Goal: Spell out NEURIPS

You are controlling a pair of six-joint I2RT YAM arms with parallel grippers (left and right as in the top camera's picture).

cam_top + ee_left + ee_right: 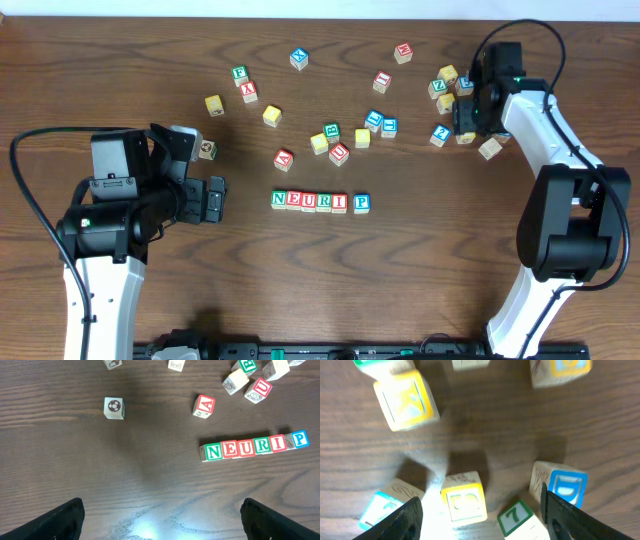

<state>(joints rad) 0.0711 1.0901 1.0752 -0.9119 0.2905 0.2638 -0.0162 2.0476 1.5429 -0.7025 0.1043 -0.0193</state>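
Lying at the middle of the table (430, 290), row of pale wooden cubes (310, 201) reading N E U R I, touching, P cube (361, 202) just right across a small gap, green, red, blue borders, left jaws spread and empty, right jaws spread astride a yellow-bordered cube (464, 497) far right, its letter blurred

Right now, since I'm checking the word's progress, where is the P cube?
In the overhead view, the P cube sits near the middle, at the right end of the lettered row, just beyond the I cube.
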